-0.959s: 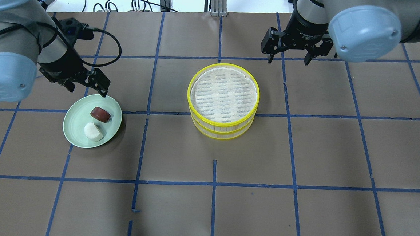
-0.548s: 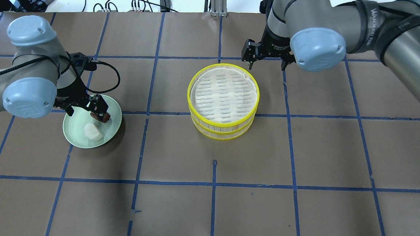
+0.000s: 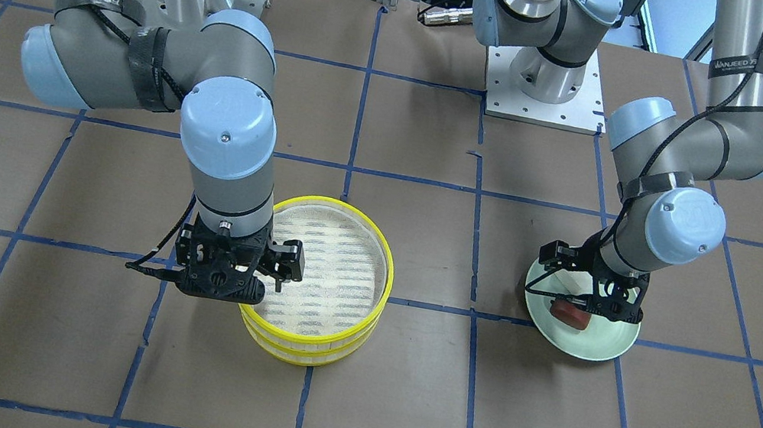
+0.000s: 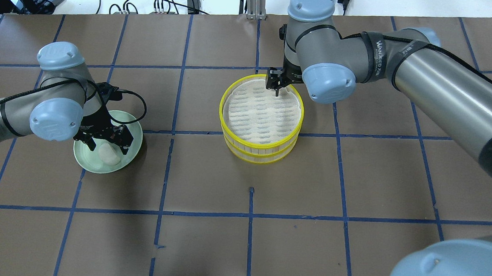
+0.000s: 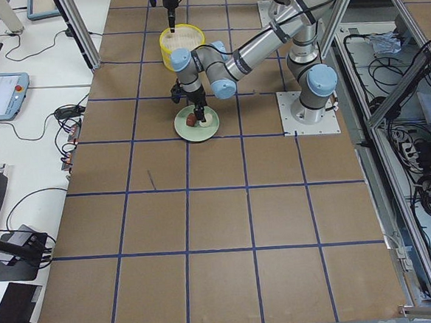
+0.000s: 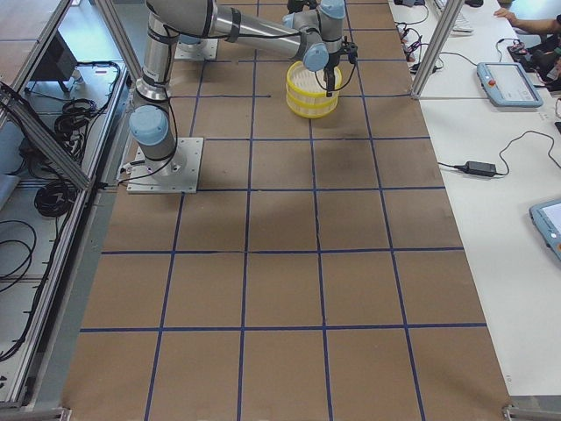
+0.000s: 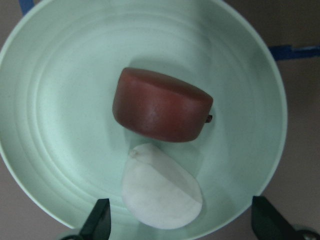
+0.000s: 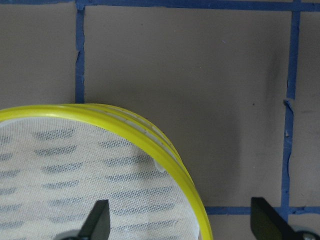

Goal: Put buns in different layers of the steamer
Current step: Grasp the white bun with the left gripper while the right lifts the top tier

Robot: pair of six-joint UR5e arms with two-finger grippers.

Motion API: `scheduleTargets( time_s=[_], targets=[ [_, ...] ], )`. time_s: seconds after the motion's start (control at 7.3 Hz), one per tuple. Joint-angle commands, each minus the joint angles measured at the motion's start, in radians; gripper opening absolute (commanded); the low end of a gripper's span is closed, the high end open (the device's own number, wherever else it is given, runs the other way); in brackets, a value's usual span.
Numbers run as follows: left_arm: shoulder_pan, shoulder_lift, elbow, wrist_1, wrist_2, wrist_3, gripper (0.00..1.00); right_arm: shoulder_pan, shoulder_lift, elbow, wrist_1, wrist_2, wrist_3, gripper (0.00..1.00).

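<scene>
Two yellow-rimmed steamer layers (image 4: 228, 126) sit stacked in the middle of the table, and the top mesh floor (image 4: 258, 115) is bare. They also show in the front view (image 3: 364, 319). The white bun (image 4: 109, 154) and the reddish-brown bun (image 3: 570, 314) lie on a pale green plate (image 4: 83, 160). My left gripper (image 4: 108, 144) is open, low over the plate. In its wrist view the white bun (image 7: 161, 195) lies between its fingertips (image 7: 100, 220), with the brown bun (image 7: 160, 105) just beyond. My right gripper (image 4: 280, 88) is open above the stack's far rim (image 8: 172, 155).
The table is brown paper with a blue tape grid (image 4: 249, 217). Cables (image 4: 169, 3) lie beyond its far edge. The left wrist's cable (image 4: 139, 101) loops beside the plate. The right arm (image 4: 445, 94) reaches across the right half of the table.
My left gripper has moved toward me over the plate, from the brown bun to the white one. My right gripper has moved left onto the steamer's far rim.
</scene>
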Motion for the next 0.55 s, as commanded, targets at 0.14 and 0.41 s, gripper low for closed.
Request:
scheduleTargets(
  time_s=[0.14, 0.41],
  targets=[
    [0.034, -0.019, -0.030, 0.003, -0.005, -0.001, 0.34, 0.000, 0.004, 0.019, 0.098, -0.004, -0.006, 0.53],
    [0.027, 0.013, -0.017, 0.013, -0.008, -0.010, 0.04, -0.001, -0.001, 0.016, 0.094, -0.008, -0.005, 0.10]
  ],
)
